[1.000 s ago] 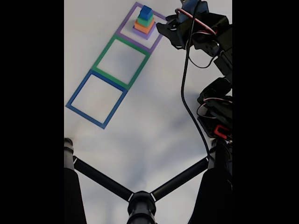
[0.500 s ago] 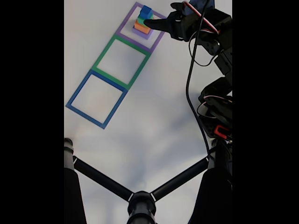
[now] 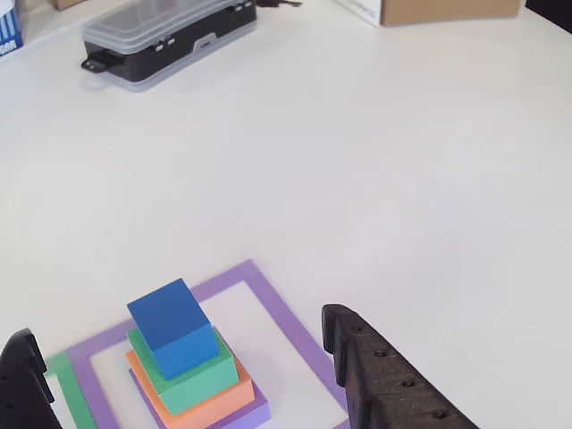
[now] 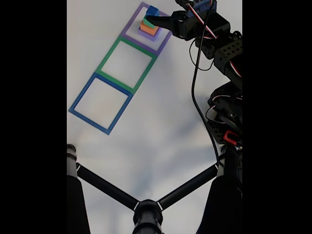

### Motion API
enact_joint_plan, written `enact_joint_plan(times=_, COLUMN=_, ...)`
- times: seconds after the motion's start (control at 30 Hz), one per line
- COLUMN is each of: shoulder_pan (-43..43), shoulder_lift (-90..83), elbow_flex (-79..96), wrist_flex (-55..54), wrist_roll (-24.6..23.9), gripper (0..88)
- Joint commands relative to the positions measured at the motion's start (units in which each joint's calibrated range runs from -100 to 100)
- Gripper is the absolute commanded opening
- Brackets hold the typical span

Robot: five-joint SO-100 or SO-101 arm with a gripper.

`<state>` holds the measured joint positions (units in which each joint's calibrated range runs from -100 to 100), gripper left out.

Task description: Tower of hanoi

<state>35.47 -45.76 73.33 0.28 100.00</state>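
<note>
Black fingers (image 3: pixel 384 380) of the gripper (image 3: pixel 179 357) stand wide apart, one on each side of the block tower, touching none of it. Blue block (image 3: pixel 172 327) tops the green block (image 3: pixel 192 374), orange block (image 3: pixel 210 402) and purple block (image 3: pixel 250 416), all stacked inside the purple tape square (image 3: pixel 277 308). From the fixed view, the gripper (image 4: pixel 155 19) reaches over that stack; the green tape square (image 4: pixel 126 64) and blue tape square (image 4: pixel 100 104) lie beside it.
</note>
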Motion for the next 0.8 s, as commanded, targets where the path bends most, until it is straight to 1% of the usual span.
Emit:
enact_joint_plan(times=0.0, shoulder_pan=-1.58, shoulder_lift=3.29, elbow_flex=0.59, wrist_flex=-8.17, wrist_roll=0.00, gripper=37.4)
enact_joint_plan(times=0.17, shoulder_pan=-2.49, shoulder_lift=9.46, elbow_flex=2.22, wrist_flex=-16.42, wrist_roll=0.00, gripper=37.2)
enact_joint_plan(times=0.43, shoulder_pan=-4.17, shoulder_lift=20.36, elbow_flex=1.04, wrist_flex=-26.78, wrist_roll=0.00, gripper=36.6)
enact_joint_plan(times=0.77, shoulder_pan=-5.93, shoulder_lift=26.05, elbow_flex=-0.78, wrist_flex=-30.35, wrist_roll=0.00, gripper=35.9)
